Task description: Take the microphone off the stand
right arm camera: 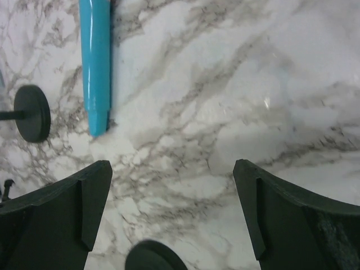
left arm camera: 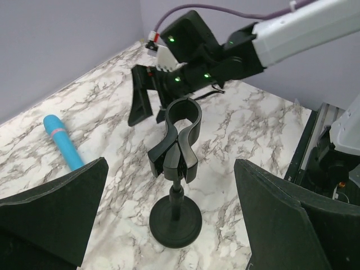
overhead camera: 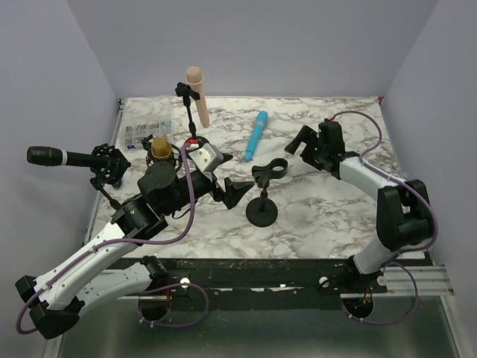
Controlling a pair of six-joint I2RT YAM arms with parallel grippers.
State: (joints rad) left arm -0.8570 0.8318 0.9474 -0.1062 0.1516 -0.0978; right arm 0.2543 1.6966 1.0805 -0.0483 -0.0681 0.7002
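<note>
Nearest on the marble desk (overhead camera: 328,216) stands an empty stand (overhead camera: 262,214), its round base flat on the surface and its clip holding nothing. Just left of it hangs the left claw (overhead camera: 235,191), fingers spread wide and gripping nothing; its wrist camera looks straight at the clip. Farther back on the right, the right claw (right arm camera: 171,169) is also spread and holds nothing, hovering over bare marble. To its left the blue microphone (overhead camera: 256,134) lies flat on the desk, well apart from the empty stand. At the left edge, a black microphone (overhead camera: 45,156) sits level in its own stand, a gold microphone (overhead camera: 159,148) just right of it. Farthest back, a beige microphone (overhead camera: 197,95) stands tilted in another stand.
</note>
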